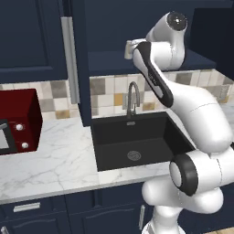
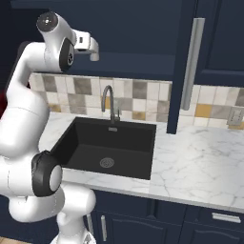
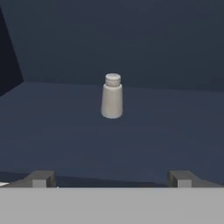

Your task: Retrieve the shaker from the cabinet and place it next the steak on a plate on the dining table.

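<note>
Inside the open cabinet (image 2: 143,33) above the sink (image 2: 107,145), the shaker (image 3: 112,97) stands upright on the shelf, dead ahead of my fingers (image 3: 43,178), which are spread wide and well short, so grasping, carrying and placing all remain.

- Glossy white, rounded arm (image 1: 196,114) built of thick tubular links.
- Dark grey-black round caps at the joints, one with a bright highlight.
- A black band runs along the upper link.
- Pale grey hand block; small dark grey square fingertips (image 3: 41,178) on the pincer (image 3: 111,179).
</note>
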